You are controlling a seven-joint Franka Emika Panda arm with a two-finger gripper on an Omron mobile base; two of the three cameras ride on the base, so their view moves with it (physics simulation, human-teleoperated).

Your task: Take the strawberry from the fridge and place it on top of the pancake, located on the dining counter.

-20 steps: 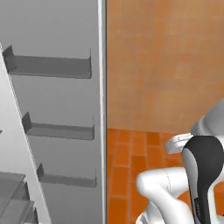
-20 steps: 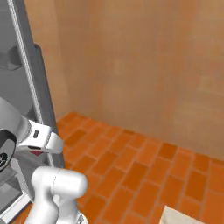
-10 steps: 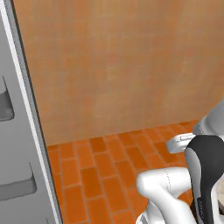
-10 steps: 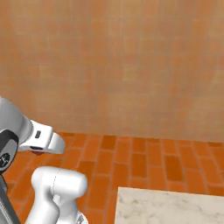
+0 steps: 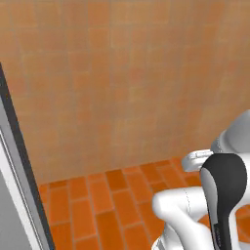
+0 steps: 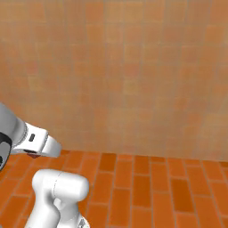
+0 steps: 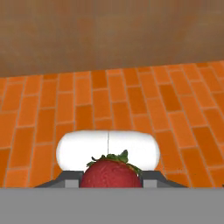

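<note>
While our gripper [image 7: 111, 180] is clamping narrowly on the strawberry [image 7: 111, 173] (green leaves on top), we are facing an orange brick floor [image 7: 109, 105] and tan wall [image 6: 133, 71].

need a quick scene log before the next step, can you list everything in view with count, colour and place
strawberry: one, dark red with green leaves, held low in the hand view
fridge: one, grey with a dark edge, at the left edge of the left base view
wall: one, tan-orange, across the back of both base views
floor: one, orange brick, below the wall
arm: one, white with dark joints, lower right of the left base view
gripper: one, jaws shut on the strawberry
</note>
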